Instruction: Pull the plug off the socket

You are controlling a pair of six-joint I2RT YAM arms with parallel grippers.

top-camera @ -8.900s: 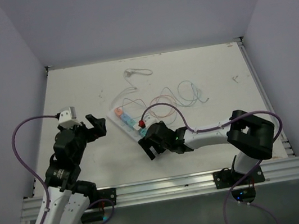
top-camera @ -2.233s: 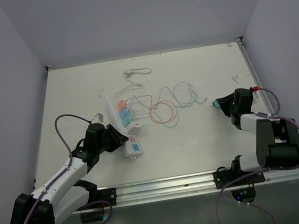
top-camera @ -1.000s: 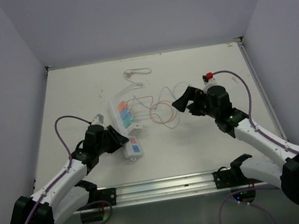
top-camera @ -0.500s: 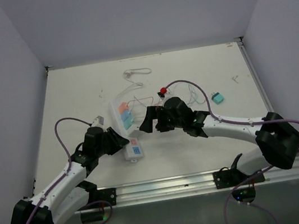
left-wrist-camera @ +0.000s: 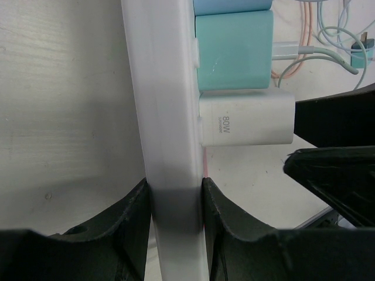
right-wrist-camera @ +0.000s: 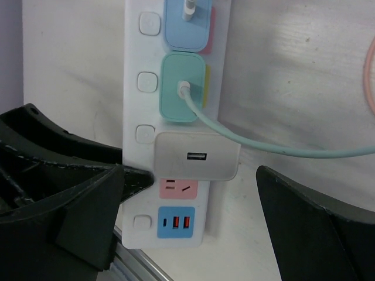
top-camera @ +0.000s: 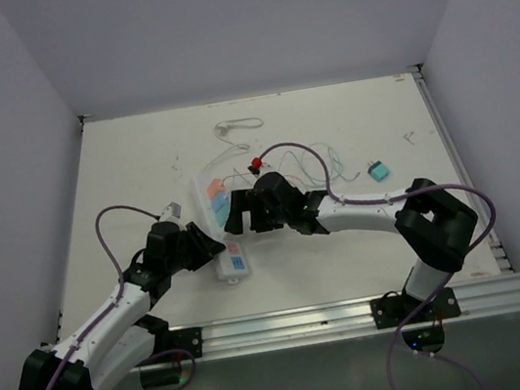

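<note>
Swung in from the right edge, the right fingers (right-wrist-camera: 70, 211) are hovering spread astride the white plug (right-wrist-camera: 197, 156); the left fingers (left-wrist-camera: 129, 228) are pinching the socket (top-camera: 234, 258), lying toward the surface's (top-camera: 137, 165) near edge; pulling is nearing.

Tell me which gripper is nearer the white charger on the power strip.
Right. The right gripper hangs open with the white charger between its fingers; the left gripper is clamped on the power strip edge just beside the charger.

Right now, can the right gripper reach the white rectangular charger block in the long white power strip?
Probably yes: the right gripper hangs open over the charger block, unobstructed; the left gripper clamps the power strip.
</note>
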